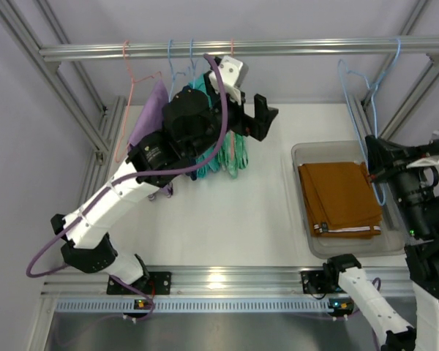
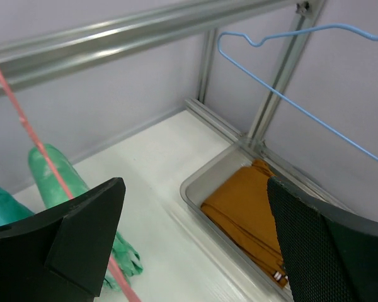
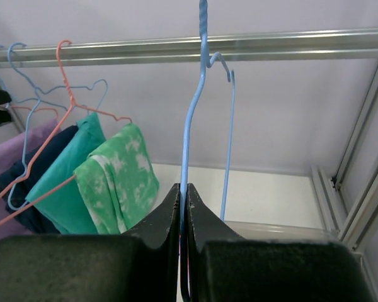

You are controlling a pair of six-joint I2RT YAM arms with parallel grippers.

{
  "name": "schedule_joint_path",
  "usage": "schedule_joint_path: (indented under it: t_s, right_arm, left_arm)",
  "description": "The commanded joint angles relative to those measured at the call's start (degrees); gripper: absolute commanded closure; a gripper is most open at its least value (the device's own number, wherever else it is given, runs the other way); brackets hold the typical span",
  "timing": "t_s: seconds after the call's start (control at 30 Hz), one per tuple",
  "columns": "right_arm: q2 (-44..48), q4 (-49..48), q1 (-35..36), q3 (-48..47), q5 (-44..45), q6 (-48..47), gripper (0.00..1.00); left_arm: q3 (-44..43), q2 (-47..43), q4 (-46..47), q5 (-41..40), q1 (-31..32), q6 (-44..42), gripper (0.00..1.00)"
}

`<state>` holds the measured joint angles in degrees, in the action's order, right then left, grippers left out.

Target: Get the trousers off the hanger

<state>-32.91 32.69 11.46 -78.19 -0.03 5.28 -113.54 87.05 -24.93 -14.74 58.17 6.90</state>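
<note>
overhead, orange trousers (image 1: 340, 197) in tray (image 1: 300, 157), wrist, right hand (image 3: 183, 196) pinching hanger (image 3: 190, 126)

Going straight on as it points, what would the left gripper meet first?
Likely the blue hanger held by the right gripper; nothing shows between the open left gripper and it, though depth is unclear.

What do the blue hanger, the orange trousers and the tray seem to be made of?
The blue hanger: thin bent wire, probably coated metal, smooth. The orange trousers: soft matte cloth, creased folds. The tray: probably translucent plastic, see-through walls.
</note>
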Motion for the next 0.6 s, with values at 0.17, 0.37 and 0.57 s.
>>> schedule_joint_path:
  t_s: [0.17,0.37,0.57]
  right_arm:
    - [-20.3,4.4,0.0,-19.7,-2.7,-4.8,1.00]
    - [-30.6,8.4,-1.2,-29.8,-5.2,-7.5,1.00]
    - [-31.3,4.6,-13.9,-24.8,-13.2,-8.2,1.00]
  left_arm:
    - [-5.9,-0.1,-2.7,0.9,-3.8,-2.2,0.01]
    - [-6.7,-0.1,-5.0,3.0,-8.9,1.9,0.01]
    - [-5.6,-0.7,-5.2,5.1,-12.6,3.7,0.01]
